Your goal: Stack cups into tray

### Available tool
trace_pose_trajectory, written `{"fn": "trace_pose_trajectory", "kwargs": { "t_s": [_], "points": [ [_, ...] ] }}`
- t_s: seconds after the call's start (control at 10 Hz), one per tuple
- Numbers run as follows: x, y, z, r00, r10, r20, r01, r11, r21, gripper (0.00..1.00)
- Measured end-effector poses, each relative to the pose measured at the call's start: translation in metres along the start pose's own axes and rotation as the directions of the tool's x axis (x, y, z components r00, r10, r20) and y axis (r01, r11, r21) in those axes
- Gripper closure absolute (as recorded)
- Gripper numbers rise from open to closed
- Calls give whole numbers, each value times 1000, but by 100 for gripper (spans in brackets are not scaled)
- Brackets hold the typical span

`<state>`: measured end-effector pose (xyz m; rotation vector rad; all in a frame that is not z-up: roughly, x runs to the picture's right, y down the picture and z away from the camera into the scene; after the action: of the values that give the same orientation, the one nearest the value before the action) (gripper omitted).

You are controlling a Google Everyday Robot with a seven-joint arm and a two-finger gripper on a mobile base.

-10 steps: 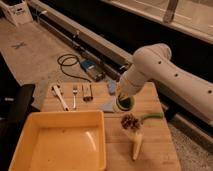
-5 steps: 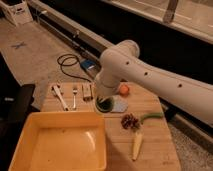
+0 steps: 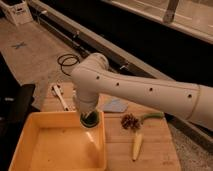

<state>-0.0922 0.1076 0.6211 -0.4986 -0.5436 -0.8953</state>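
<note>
A green cup [image 3: 90, 120] hangs at the end of my gripper [image 3: 89, 116], just above the right rim of the large yellow-orange tray [image 3: 50, 150]. The white arm comes in from the right and bends down over the tray's far right corner. The gripper holds the green cup from above. The white or pale cup is hidden or out of view. The tray looks empty inside.
The tray sits on a wooden board [image 3: 150, 145]. To its right lie a brownish clump [image 3: 130, 121] with a green stem [image 3: 152, 116] and a pale yellow piece [image 3: 136, 145]. A white utensil [image 3: 61, 96] lies behind the tray. A black cable [image 3: 67, 61] lies on the floor.
The arm has swung left and down, carrying the green cup from over the board to the tray's right rim.
</note>
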Motion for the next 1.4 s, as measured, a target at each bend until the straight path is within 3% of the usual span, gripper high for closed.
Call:
{"fn": "trace_pose_trajectory", "kwargs": {
  "t_s": [0.5,0.7,1.0,1.4],
  "points": [
    [-1,-1,3,1000,-10,16,10,1000,-3,100],
    [-11,-11,26,997,-43,70,44,999,-16,100],
    [-27,-18,84,985,-65,157,75,995,-59,100],
    [-22,-7,129,981,-7,195,36,989,-143,100]
  ]
}}
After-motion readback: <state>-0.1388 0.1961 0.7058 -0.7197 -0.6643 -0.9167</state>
